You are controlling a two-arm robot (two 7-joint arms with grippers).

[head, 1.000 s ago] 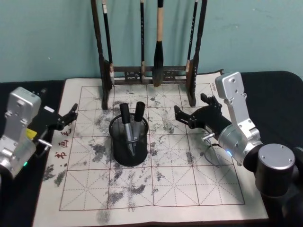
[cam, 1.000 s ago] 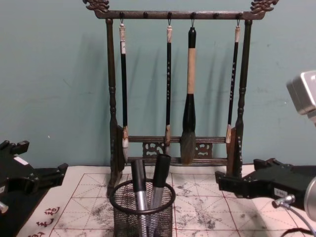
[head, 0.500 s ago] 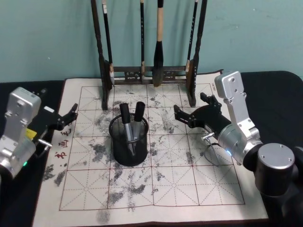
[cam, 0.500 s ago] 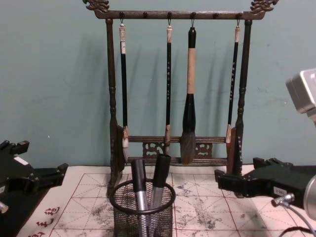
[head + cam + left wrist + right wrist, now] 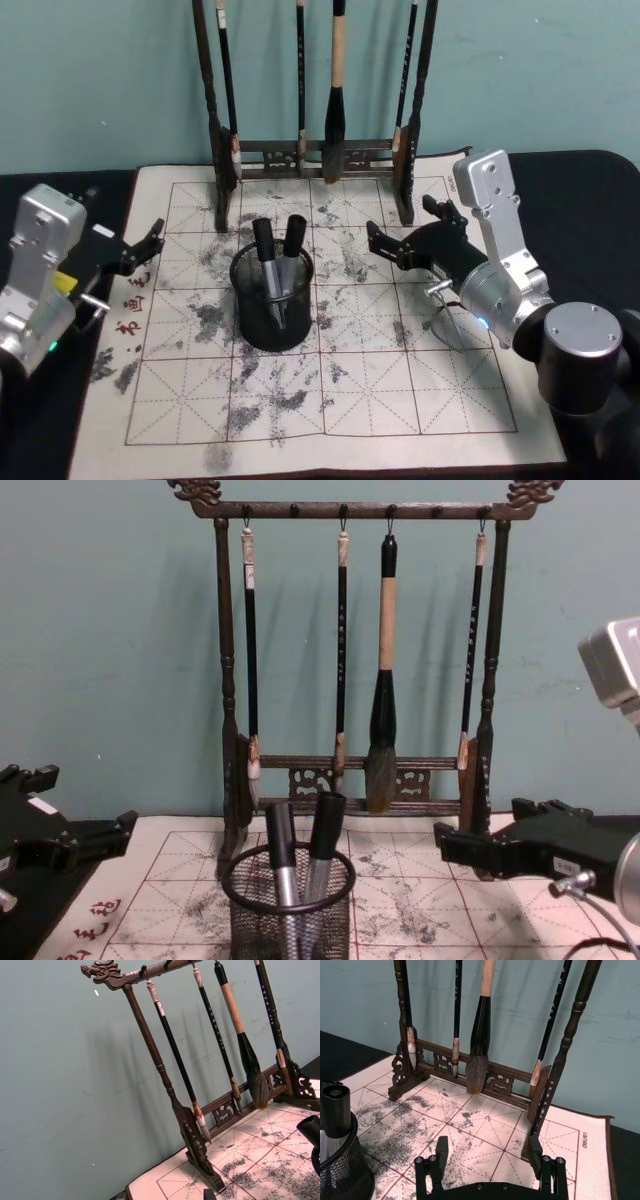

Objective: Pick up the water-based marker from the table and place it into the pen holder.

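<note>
left hand [image 5: 150,240]: fingers apart, empty, low at left | right hand [image 5: 385,245]: fingers spread, empty, low at right

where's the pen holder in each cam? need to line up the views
Head view: pen holder sits mid-mat, two markers standing in it.
Chest view: bottom centre, cut off by the lower edge.
Right wrist view: lower left corner, partly cropped.
Left wrist view: I cannot make it out; a dark shape at the right edge is unclear.
Shared landmark: the brush rack behind it.

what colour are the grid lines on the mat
Red, on the whitish felt mat with grey ink stains; clearest in the head view.
</note>
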